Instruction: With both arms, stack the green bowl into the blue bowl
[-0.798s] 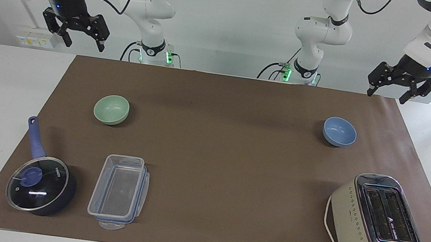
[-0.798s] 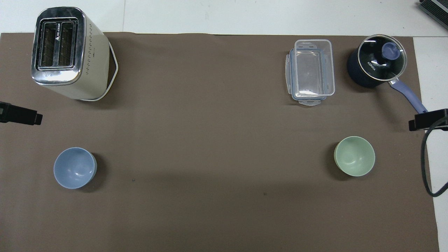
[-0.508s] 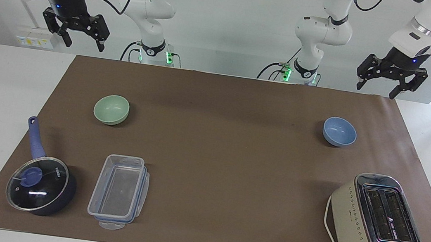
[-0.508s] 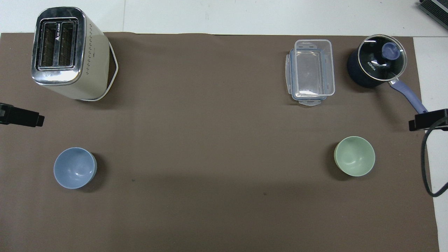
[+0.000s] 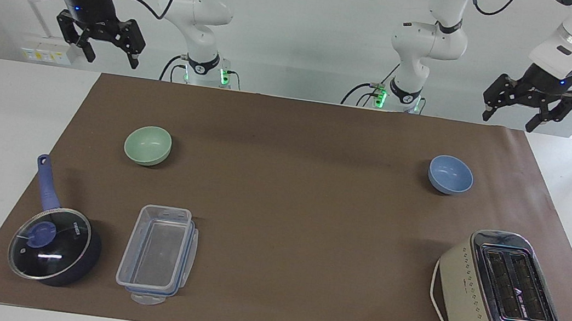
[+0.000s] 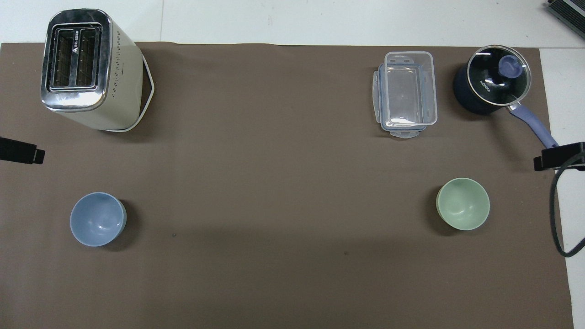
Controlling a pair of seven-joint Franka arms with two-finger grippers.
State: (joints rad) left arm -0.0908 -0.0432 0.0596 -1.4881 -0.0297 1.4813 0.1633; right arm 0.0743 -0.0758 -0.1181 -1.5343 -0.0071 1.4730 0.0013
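Observation:
The green bowl (image 5: 147,145) stands upright and empty on the brown mat toward the right arm's end; it also shows in the overhead view (image 6: 463,203). The blue bowl (image 5: 450,174) stands upright and empty toward the left arm's end, seen from above too (image 6: 98,219). The bowls are far apart. My right gripper (image 5: 111,55) hangs open and empty, high over the table's edge at its own end. My left gripper (image 5: 509,121) hangs open and empty, high over the mat's side edge at its end. Only the grippers' tips show in the overhead view: left (image 6: 20,153), right (image 6: 560,157).
A cream toaster (image 5: 500,294) with its cord stands farther from the robots than the blue bowl. A clear plastic container (image 5: 157,254) and a dark blue saucepan with glass lid (image 5: 54,243) lie farther out than the green bowl. A brown mat (image 5: 302,207) covers the table.
My left gripper has swung slightly outward. The right arm and both bowls have not moved.

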